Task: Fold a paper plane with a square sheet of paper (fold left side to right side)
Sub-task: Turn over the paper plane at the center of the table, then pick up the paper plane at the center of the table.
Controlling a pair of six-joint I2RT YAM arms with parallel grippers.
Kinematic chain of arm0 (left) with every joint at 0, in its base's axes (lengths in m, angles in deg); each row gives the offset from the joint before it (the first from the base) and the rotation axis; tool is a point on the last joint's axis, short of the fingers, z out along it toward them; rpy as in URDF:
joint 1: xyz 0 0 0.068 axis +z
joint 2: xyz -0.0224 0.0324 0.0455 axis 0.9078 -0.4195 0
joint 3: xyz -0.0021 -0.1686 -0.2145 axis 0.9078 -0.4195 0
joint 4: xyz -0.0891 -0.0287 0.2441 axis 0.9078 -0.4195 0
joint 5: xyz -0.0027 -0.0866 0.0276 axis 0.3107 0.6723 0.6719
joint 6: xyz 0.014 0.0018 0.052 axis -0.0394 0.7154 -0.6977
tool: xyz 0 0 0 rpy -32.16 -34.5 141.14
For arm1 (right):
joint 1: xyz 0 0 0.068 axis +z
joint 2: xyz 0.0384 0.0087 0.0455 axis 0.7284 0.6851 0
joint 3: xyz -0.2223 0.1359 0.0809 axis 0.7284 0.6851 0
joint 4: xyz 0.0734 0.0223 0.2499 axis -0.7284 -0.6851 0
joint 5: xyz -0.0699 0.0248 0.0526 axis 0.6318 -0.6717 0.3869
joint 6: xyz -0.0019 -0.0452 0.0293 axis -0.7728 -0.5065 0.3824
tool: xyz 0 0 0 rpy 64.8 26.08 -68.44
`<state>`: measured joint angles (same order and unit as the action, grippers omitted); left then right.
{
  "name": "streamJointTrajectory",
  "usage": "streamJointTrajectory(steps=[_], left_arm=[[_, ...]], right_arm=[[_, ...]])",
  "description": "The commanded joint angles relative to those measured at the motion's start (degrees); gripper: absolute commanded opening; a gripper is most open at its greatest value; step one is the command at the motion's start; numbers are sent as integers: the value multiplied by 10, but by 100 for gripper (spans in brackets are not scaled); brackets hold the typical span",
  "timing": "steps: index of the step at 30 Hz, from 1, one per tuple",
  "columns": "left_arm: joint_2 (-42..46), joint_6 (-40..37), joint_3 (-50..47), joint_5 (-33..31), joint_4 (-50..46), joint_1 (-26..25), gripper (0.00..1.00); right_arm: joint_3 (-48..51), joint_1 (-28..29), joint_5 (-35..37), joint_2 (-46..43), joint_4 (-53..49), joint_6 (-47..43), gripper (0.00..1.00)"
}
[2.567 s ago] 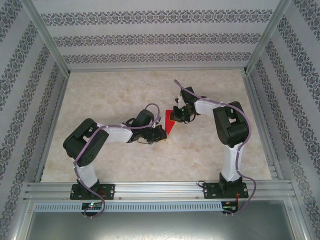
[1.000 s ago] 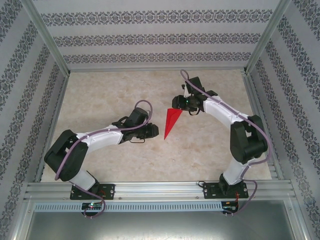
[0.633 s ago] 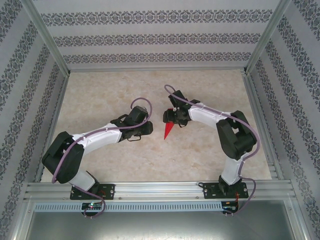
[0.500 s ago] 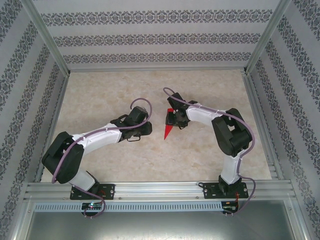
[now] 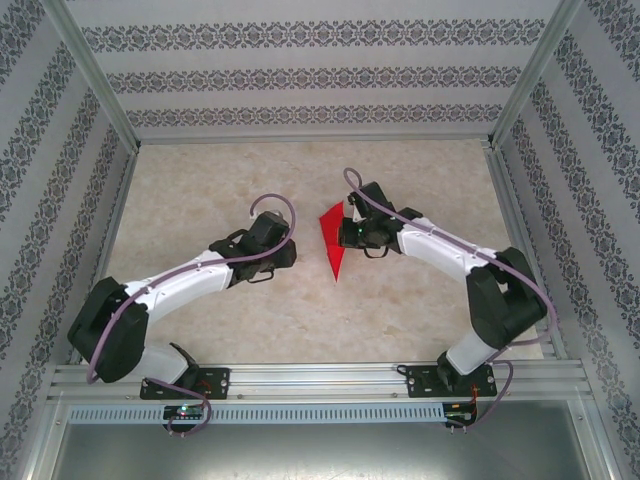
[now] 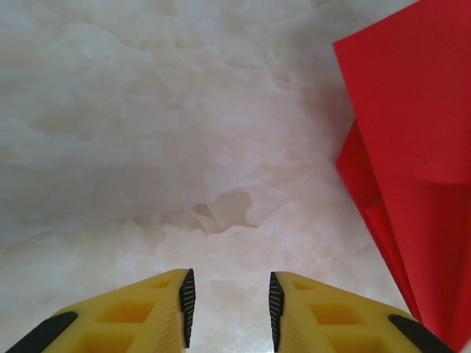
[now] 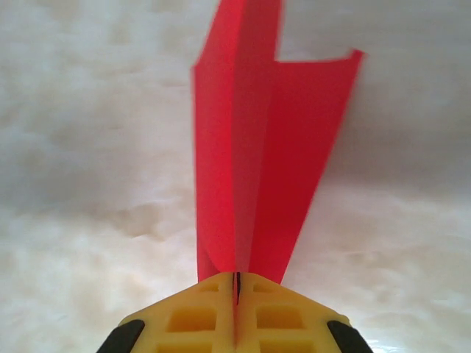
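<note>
The square sheet of paper (image 5: 332,243) is bright red and folded into a narrow dart. Its sharp tip points toward the near edge. My right gripper (image 5: 343,232) is at the sheet's wide far end, reaching in from the right. In the right wrist view that gripper (image 7: 237,278) is shut on the paper (image 7: 250,162), which stands up between the fingers, with one flap spreading to the right. My left gripper (image 5: 293,252) sits a little left of the sheet. In the left wrist view it (image 6: 229,283) is open over bare tabletop, with the red paper (image 6: 412,147) off to its right, apart from the fingers.
The marbled beige tabletop (image 5: 220,180) is fenced by aluminium rails (image 5: 320,378) at the near edge and sides, with patterned walls (image 5: 300,80) behind. Both arm bases stand at the near rail. Purple cables loop above each wrist.
My right gripper has shut on the paper's wide end and lifted it, so more red shows. My left gripper has drawn slightly left and away from the sheet, jaws a little wider.
</note>
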<state>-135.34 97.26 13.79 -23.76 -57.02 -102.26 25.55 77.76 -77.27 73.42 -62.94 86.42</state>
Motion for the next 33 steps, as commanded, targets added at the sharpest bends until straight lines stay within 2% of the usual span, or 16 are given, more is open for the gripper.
streamJointTrajectory(steps=[1,5,8,10,17,19,22,24,26,28,33], left_arm=[[29,-4,-10,-44,-32,3,37],[47,4,-17,-65,-42,2,38],[58,9,-20,-70,-52,3,38],[64,11,-22,-70,-56,3,39],[83,13,-28,-78,-59,3,41],[87,10,-29,-80,-58,3,42],[97,10,-34,-86,-54,3,48],[103,11,-40,-87,-48,3,52],[111,13,-48,-87,-41,3,58],[119,15,-54,-87,-37,3,62],[131,17,-62,-90,-42,3,66]], right_arm=[[44,-3,-119,-9,79,1,0],[92,-30,-183,52,156,34,1],[108,-55,-183,94,174,37,9],[121,-69,-158,84,176,35,20],[100,-60,-1,-32,8,-50,50],[96,-54,18,-61,-28,-68,55],[80,-23,5,-72,-65,-85,60],[57,12,6,-55,-90,-89,60],[38,44,13,-29,-102,-84,56],[26,62,27,-8,-103,-76,52],[1,82,61,39,-122,-67,51]])
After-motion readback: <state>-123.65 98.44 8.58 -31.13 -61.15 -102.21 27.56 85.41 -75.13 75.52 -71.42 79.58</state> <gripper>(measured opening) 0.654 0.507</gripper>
